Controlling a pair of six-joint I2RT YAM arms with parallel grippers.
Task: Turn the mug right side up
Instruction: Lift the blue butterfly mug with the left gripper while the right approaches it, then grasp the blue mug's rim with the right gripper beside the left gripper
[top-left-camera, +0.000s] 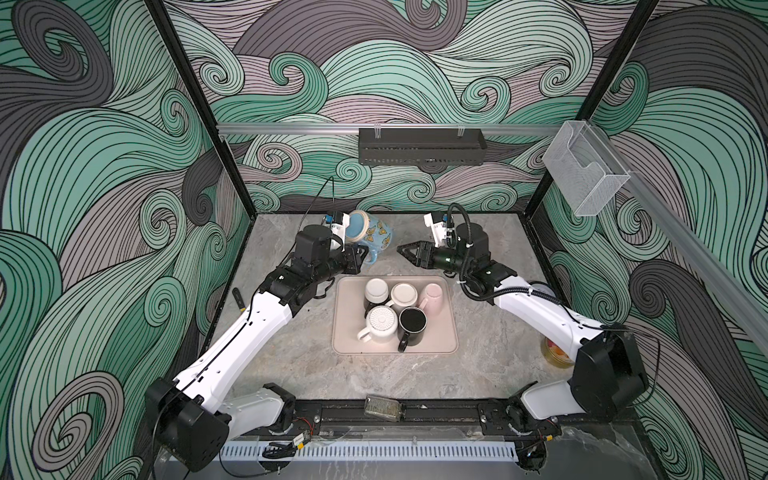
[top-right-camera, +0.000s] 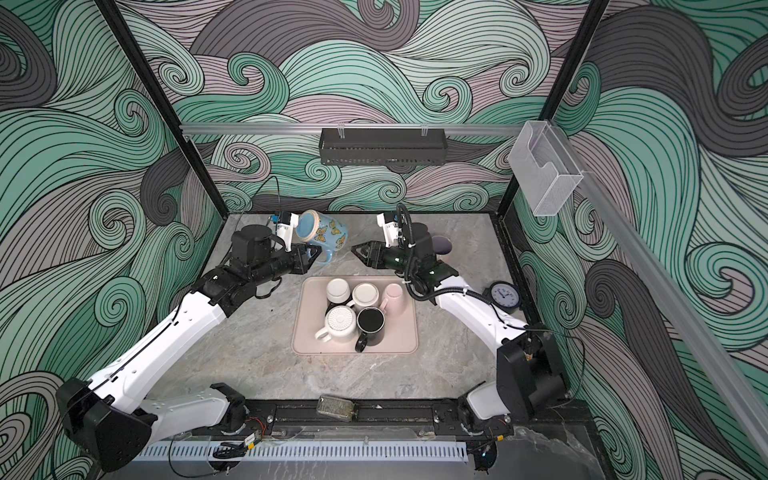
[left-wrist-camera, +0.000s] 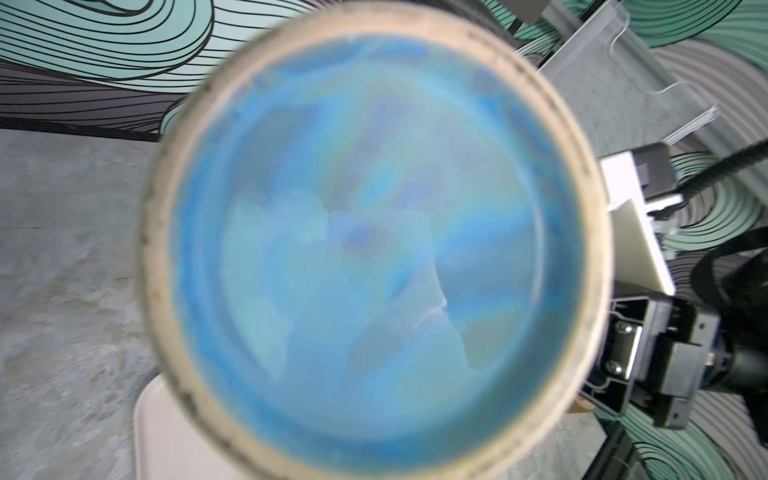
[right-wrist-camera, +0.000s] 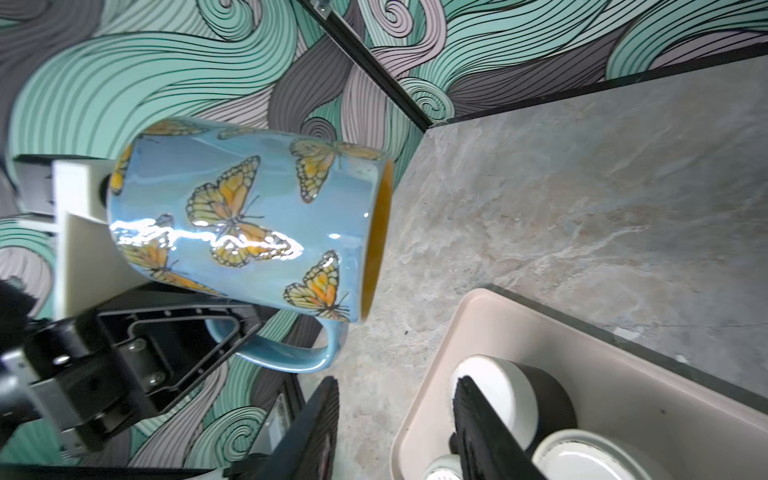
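Top views: beige tray (top-left-camera: 451, 332) on the marble-look bench (top-left-camera: 291, 357) holds five mugs (top-left-camera: 392, 311), packed together, several base-up. Butterfly mug (top-left-camera: 374, 235) sits behind the tray, held on its side, left jaws clenched on its handle (right-wrist-camera: 291, 362). Right jaws parted, empty, near the mug. Left wrist shows only one end: glossy blue disc, rough tan ring (left-wrist-camera: 160, 291). Right wrist shows orange butterflies on blue glaze and an orange-edged far end.
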